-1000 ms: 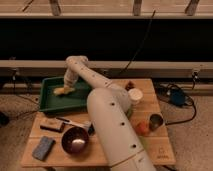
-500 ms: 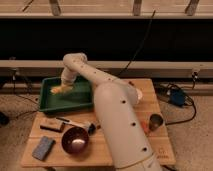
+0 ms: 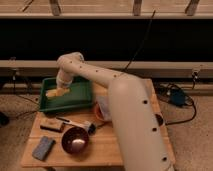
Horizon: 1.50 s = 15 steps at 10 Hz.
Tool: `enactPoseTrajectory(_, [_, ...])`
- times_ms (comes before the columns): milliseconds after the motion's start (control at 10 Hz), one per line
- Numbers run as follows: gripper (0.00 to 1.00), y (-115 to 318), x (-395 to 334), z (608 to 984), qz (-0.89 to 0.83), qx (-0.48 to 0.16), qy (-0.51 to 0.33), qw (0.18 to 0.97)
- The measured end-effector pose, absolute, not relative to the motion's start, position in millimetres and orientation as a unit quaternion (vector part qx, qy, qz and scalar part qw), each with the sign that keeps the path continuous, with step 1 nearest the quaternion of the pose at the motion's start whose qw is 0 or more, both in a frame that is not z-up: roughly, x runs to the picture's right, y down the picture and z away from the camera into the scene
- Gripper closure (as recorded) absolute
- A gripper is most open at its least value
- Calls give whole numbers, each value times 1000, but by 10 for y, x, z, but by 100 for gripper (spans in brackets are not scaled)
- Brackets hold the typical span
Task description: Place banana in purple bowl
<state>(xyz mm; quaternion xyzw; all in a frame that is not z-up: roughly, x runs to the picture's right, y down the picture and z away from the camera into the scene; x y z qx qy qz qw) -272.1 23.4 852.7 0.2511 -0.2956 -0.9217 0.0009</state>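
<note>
The banana is a small yellow-orange piece held in my gripper above the left part of the green tray at the back left of the wooden table. My gripper hangs at the end of the cream arm, holding the banana. The purple bowl stands at the table's front, left of centre, apart from the tray and with nothing yellow in it.
A blue sponge lies at the front left. A brown block and a dark utensil lie between tray and bowl. A red-orange bowl peeks out beside my arm, which hides the table's right half.
My gripper has shifted a little to the left and higher, above the tray, holding the banana. The arm's near part now covers more of the table's right side.
</note>
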Motion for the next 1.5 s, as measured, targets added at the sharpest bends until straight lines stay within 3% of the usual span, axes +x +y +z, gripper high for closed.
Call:
enactPoseTrajectory(400, [100, 776, -2651, 7959, -923, 236, -304, 4])
enactPoseTrajectory(1100, [100, 1528, -2319, 7352, -922, 198, -331, 24])
enactPoseTrajectory(1200, [97, 1607, -2271, 7303, -921, 197, -337, 23])
enactPoseTrajectory(1500, [67, 1893, -2049, 7277, -914, 183, -360, 31])
